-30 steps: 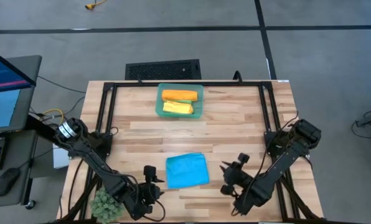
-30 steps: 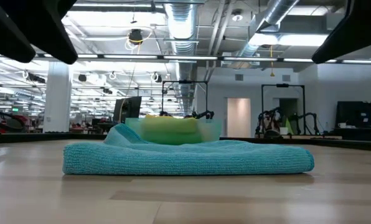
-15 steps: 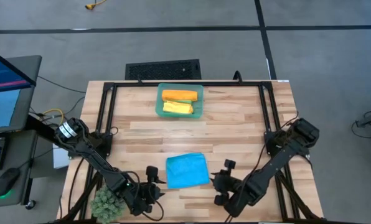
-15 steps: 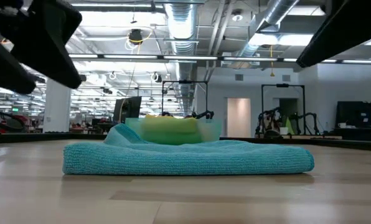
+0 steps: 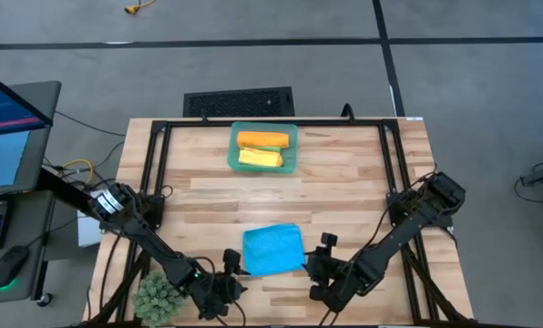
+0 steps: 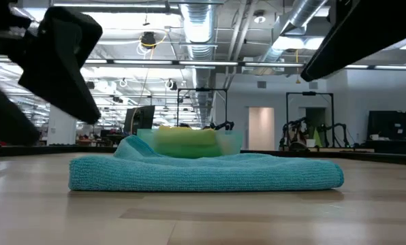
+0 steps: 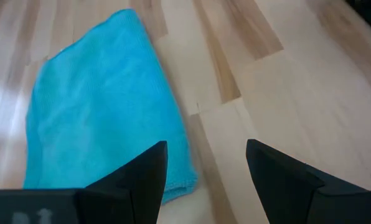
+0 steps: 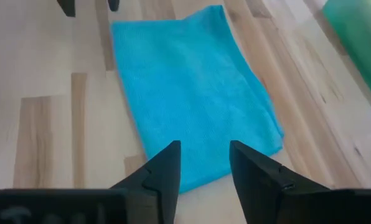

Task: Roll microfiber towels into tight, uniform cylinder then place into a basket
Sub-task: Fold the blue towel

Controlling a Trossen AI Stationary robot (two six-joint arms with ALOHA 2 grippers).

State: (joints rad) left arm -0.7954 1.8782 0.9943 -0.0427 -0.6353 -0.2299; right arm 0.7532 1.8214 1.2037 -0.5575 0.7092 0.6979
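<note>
A bright blue microfiber towel (image 5: 273,250) lies folded flat on the table's near half, also seen in the low view (image 6: 206,173). My left gripper (image 7: 207,168) stands open just off the towel's near left corner (image 7: 173,180). My right gripper (image 8: 205,163) stands open over the towel's near right edge (image 8: 192,174), clear of it as far as I can see. The teal-green basket (image 5: 291,150) stands at the table's far middle. It holds an orange roll (image 5: 262,139) and a yellow roll (image 5: 260,158).
A spiky green plant ball (image 5: 158,296) sits at the near left corner beside my left arm. A black frame (image 5: 153,173) runs round the tabletop. Bare wood lies between towel and basket. The basket's green wall (image 8: 360,37) shows beyond the towel.
My right gripper has gone toward the table's left, up to the towel's right edge, and turned about. My left gripper has sunk toward the table and edged toward the towel's near left corner. The towel has not moved.
</note>
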